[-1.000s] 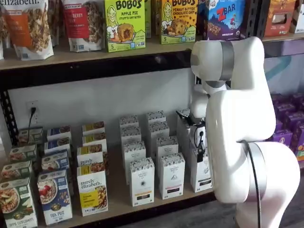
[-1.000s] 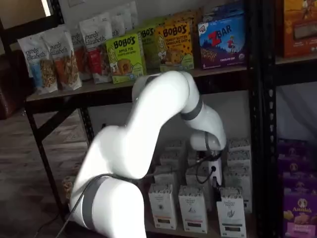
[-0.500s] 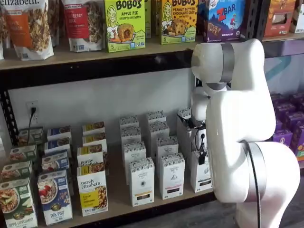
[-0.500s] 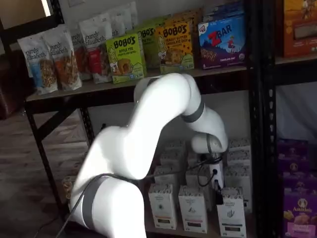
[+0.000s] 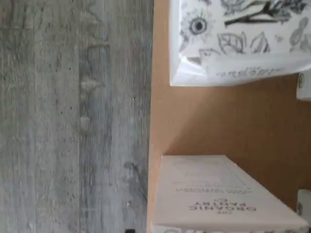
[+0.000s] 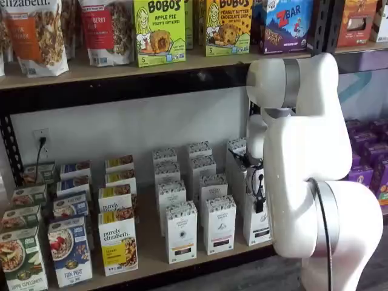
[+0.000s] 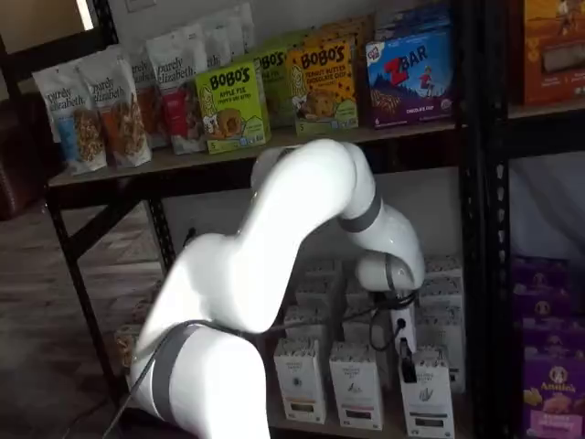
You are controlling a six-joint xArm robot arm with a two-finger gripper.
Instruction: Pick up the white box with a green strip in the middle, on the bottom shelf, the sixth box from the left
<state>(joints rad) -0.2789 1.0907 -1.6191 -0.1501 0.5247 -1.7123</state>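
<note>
Arm bent down over bottom shelf [image 6: 151, 251]; gripper [image 7: 406, 364] low at the white box [image 7: 427, 395], front right. Jaws spread wide, holding nothing visible.

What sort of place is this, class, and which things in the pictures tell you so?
Probably a mock shop or storeroom aisle: black metal shelving with wooden boards, rows of identical white cartons facing front, and branded snack boxes and granola bags lined up above.
</note>
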